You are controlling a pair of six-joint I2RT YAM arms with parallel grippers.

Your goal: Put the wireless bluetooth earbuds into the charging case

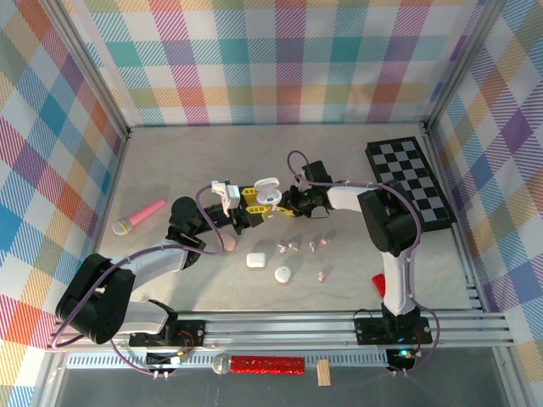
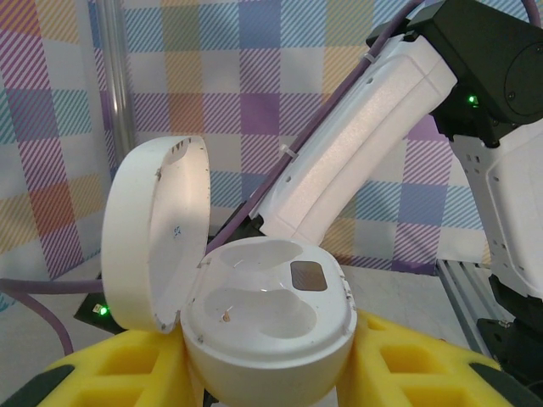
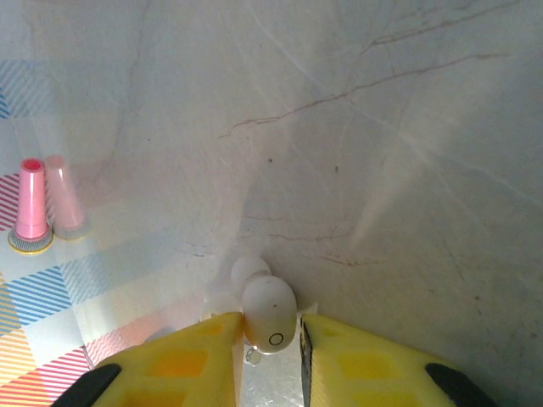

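Observation:
The white charging case sits between the yellow fingers of my left gripper, which is shut on its base. Its lid is swung open to the left and both wells are empty. From above, the left gripper holds the case at mid-table, close to my right gripper. The right gripper is down at the table, part open around a white earbud. More earbuds lie loose on the table.
Two closed white cases rest near the front. A pink toy microphone lies at the left, a checkerboard at the right, and a small red piece beside the right arm's base. The right arm crosses behind the held case.

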